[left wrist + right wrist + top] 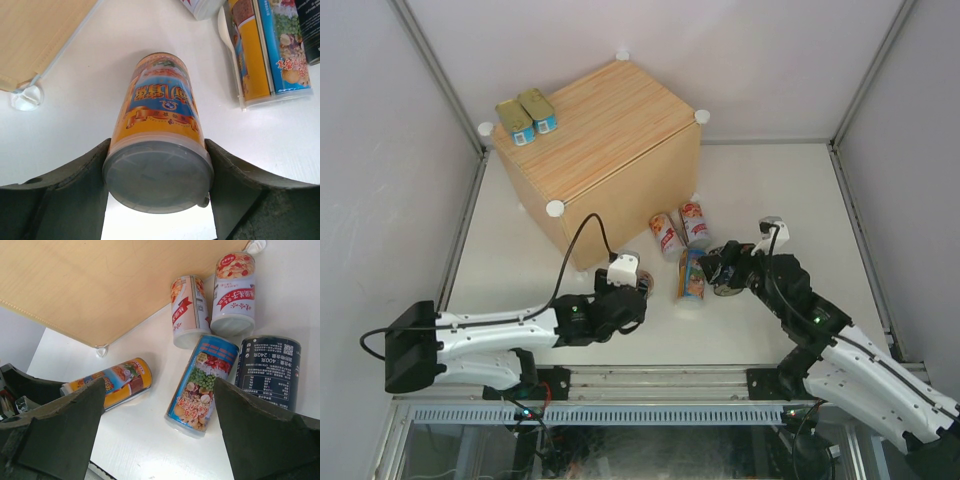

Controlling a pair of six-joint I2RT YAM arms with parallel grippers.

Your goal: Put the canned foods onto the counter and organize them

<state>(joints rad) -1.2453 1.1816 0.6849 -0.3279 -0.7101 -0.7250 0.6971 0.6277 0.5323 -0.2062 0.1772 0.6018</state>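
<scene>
The counter (610, 130) is a light-wood box with two flat gold-topped tins (525, 115) on its far left corner. My left gripper (638, 288) is shut on the lid end of an orange can (160, 110), which is tilted with its lid end up off the table, near the counter's front corner; it also shows in the right wrist view (112, 382). My right gripper (720, 268) is open and empty above a lying blue can (202, 382) and a dark can (270, 370). Two red-white cans (187, 310) (232, 292) lie side by side beyond them, near the counter.
The counter's side wall (100, 285) and a white knob (27, 95) are close to the left of the orange can. Grey enclosure walls surround the white table (800, 200). The arm bases sit on a rail (650, 385) at the near edge.
</scene>
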